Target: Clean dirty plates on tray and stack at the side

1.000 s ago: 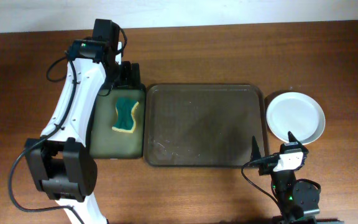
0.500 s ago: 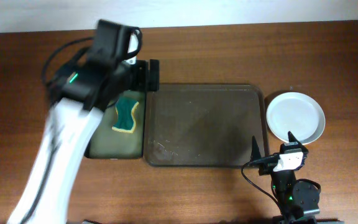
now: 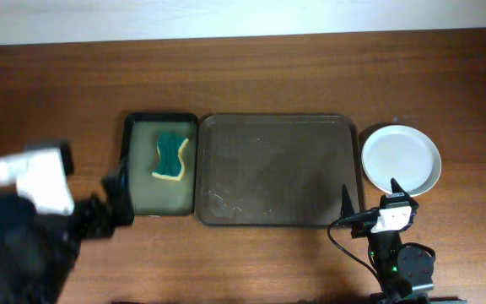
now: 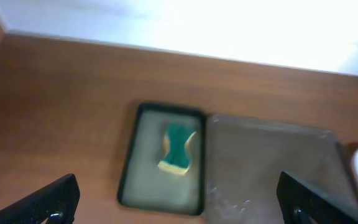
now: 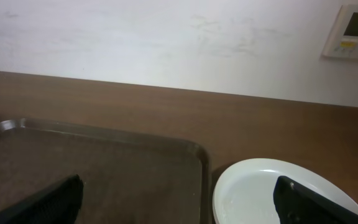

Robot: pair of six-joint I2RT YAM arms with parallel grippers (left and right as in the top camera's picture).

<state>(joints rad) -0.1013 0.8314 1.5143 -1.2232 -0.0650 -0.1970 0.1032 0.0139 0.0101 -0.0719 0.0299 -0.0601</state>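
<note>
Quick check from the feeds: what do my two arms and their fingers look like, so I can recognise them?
The left arm has a white shell over black joints, blurred in the overhead view. The right arm shows a small white housing on a black base, with a thin black cable looping out. The left fingers and right fingers are plain black wedges tapering to points.

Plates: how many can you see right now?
1. A white plate sits on the table just right of the tray; none lies on the tray. Others may be stacked under it, hidden from above.
</note>
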